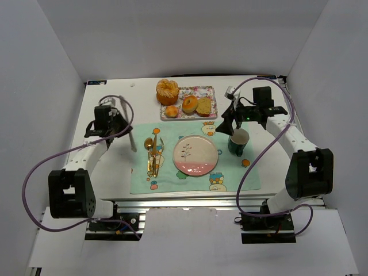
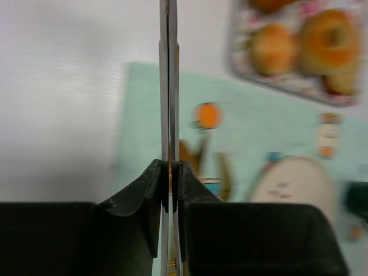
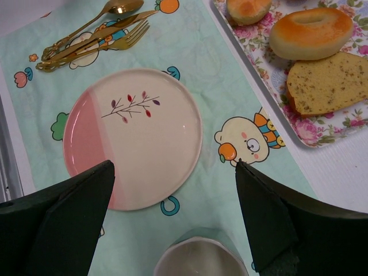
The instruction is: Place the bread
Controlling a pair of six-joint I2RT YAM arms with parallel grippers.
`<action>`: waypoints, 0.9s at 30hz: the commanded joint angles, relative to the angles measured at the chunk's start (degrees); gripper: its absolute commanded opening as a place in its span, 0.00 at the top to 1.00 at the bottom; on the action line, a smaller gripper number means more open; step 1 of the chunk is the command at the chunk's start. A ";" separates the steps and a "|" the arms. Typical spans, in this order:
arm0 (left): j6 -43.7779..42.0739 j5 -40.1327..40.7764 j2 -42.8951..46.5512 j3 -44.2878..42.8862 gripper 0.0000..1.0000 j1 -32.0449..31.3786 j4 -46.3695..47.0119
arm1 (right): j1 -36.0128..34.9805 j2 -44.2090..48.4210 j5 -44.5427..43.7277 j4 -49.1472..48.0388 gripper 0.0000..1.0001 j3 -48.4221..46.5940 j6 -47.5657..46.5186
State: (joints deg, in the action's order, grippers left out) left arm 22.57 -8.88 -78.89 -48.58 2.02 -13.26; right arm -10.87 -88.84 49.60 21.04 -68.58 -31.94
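Observation:
Several breads lie on a flowered tray (image 1: 208, 92) at the back: a big orange bun (image 1: 167, 91), a small bun (image 1: 172, 111), a ring-shaped bagel (image 1: 190, 104) and a brown slice (image 1: 203, 106). In the right wrist view the bagel (image 3: 310, 31) and slice (image 3: 328, 83) show at top right. The pink-and-white plate (image 1: 195, 155) sits bare on the mint mat. My left gripper (image 1: 118, 119) is shut on thin metal tongs (image 2: 168, 86), left of the mat. My right gripper (image 3: 175, 167) is open and empty, above the mat between plate (image 3: 138, 138) and tray.
A dark green mug (image 1: 238, 142) stands on the mat just under my right gripper, right of the plate. Gold cutlery (image 1: 152, 152) lies left of the plate. White walls close in the table on three sides.

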 commanded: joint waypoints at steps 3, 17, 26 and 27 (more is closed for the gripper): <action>22.22 -9.65 1.12 -5.11 0.71 -12.44 9.99 | 2.51 2.62 1.28 -1.17 0.11 -3.14 2.06; 31.92 -15.81 -13.47 -16.37 0.61 -22.58 16.06 | 5.95 3.06 2.78 -2.67 0.11 -2.44 3.73; 35.34 -17.30 -18.40 -19.62 0.58 -25.57 13.78 | 6.83 2.88 3.04 -3.46 0.11 -1.74 4.43; 35.79 -17.74 -19.36 -19.89 0.57 -25.84 13.78 | 6.92 2.79 3.04 -3.46 0.10 -1.65 4.52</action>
State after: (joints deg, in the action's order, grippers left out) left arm 55.61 -24.36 -97.86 -65.80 -22.63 0.01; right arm -4.47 -87.68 51.18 19.35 -70.02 -28.47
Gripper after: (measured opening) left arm 0.424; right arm 0.895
